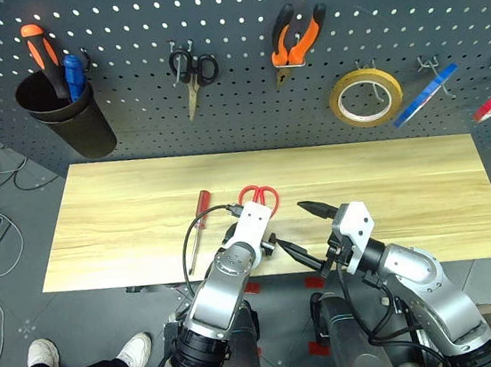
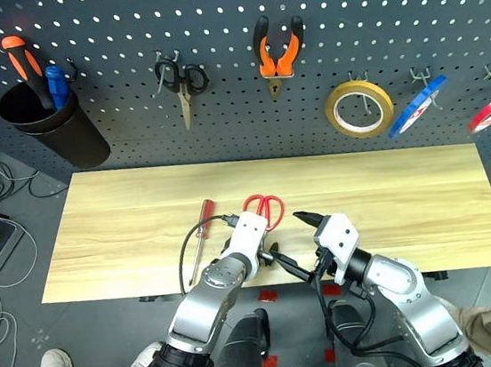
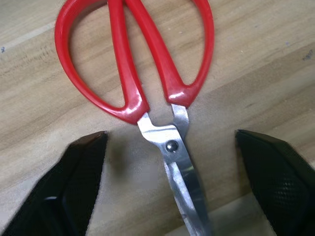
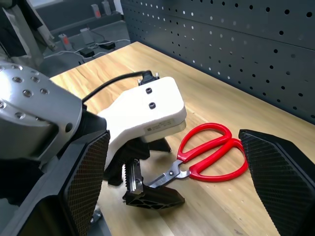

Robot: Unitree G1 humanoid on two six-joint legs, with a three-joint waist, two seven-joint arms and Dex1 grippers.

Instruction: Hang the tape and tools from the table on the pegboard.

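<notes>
Beside scissors [image 1: 259, 196]: screwdriver [image 1: 199, 217]; table [image 1: 426, 197] edge near.

The worktop [image 1: 391, 201] is light yellowish wood, matt, with visible streaky grain. The red-handle scissors [image 3: 147, 73] have smooth, glossy plastic loops and bright bare-metal blades joined by 1 shiny rivet. The left end effector [image 3: 172, 187] has matt black fingers [image 3: 275, 172] with a fine dotted texture; its housing is smooth white plastic. The pegboard [image 1: 246, 112] is dark grey, matt, evenly perforated.
</notes>
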